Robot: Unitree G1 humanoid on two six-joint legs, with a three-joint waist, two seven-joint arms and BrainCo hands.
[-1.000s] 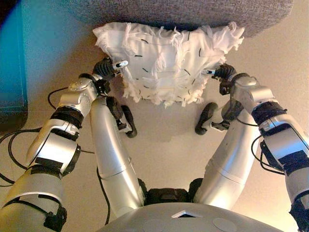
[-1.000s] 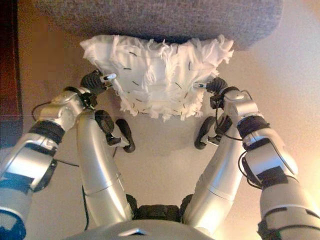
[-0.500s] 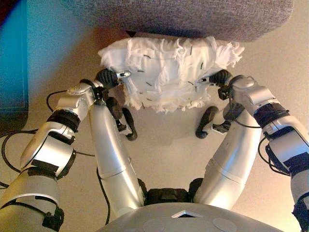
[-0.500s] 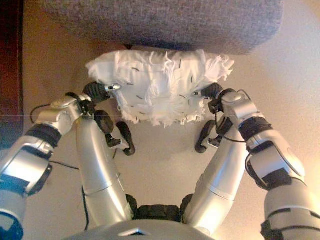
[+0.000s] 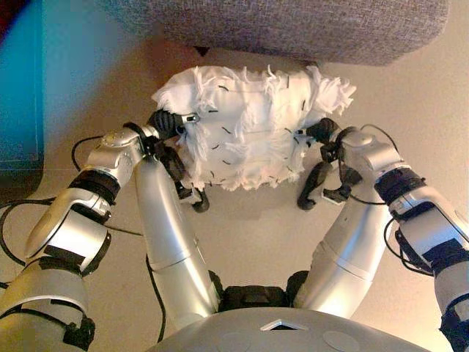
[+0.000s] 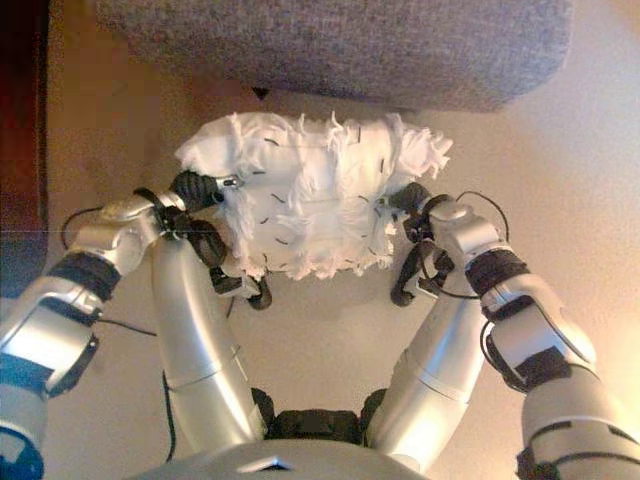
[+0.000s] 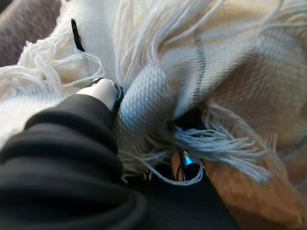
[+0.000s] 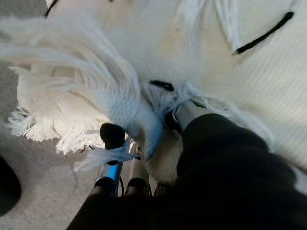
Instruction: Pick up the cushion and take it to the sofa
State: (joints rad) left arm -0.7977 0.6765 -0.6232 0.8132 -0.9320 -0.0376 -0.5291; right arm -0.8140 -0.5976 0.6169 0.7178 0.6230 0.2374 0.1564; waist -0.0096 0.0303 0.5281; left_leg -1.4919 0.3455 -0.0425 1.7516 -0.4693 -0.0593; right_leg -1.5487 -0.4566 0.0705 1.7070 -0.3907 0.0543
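The white fringed cushion (image 5: 249, 125) with short black stitches hangs between my two hands, above the beige floor and just short of the grey sofa (image 5: 293, 26). My left hand (image 5: 167, 122) grips its left edge, fingers curled into the fabric in the left wrist view (image 7: 108, 93). My right hand (image 5: 326, 133) grips its right edge; in the right wrist view its fingers (image 8: 112, 136) are curled round a fold of the cushion (image 8: 158, 48).
The sofa's front edge (image 6: 340, 90) runs across the top of the head views, with one small dark foot (image 5: 199, 51) under it. A dark panel (image 5: 18, 81) stands at the far left. Beige carpet (image 5: 410, 110) lies to the right.
The cushion has come nearer to me, and bunched narrower. Both hands moved nearer with it. The sofa's edge now shows clear of the cushion.
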